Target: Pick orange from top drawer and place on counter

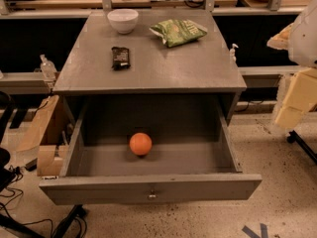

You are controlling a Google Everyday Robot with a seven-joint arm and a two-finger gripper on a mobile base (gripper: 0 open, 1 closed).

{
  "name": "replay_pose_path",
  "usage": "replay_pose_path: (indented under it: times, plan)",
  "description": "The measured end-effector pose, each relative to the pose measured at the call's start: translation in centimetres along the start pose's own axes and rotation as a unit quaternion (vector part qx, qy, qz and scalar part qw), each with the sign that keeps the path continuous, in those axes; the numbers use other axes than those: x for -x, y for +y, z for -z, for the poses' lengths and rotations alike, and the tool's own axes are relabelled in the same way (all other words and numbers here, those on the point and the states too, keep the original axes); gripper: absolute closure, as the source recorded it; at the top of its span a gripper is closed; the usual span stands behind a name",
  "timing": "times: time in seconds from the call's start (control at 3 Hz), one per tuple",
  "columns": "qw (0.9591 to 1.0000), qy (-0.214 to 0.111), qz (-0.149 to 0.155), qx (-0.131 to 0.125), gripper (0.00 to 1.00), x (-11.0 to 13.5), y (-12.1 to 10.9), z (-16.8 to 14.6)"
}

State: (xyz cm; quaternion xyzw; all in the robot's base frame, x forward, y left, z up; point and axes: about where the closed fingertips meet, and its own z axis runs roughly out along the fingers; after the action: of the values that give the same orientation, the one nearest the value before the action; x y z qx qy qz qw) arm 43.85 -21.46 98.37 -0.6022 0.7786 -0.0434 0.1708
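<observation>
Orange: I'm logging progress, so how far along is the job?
Done: the top drawer stands open. In hand: nothing; the gripper hangs at the right, away from the drawer. Left: lift the orange from the drawer floor and set it on the counter.

Matt grey counter (163, 68), smooth orange (140, 144), glossy bowl (123, 20); matt cream tool (296, 100) at right.

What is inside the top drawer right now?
Only the orange shows, on the top drawer floor. The front panel hides the strip just behind it. The end effector hangs at the picture's right edge, outside.
</observation>
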Motion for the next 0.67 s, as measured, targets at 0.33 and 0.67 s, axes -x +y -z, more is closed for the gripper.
replay_pose_path:
  times: [0.33, 0.67]
  plan:
    - [1.0, -0.004, 0.001, 0.0, 0.0, 0.1, 0.0, -0.2]
    - [0.9969, -0.077, 0.015, 0.001, 0.0, 1.5, -0.6, -3.0]
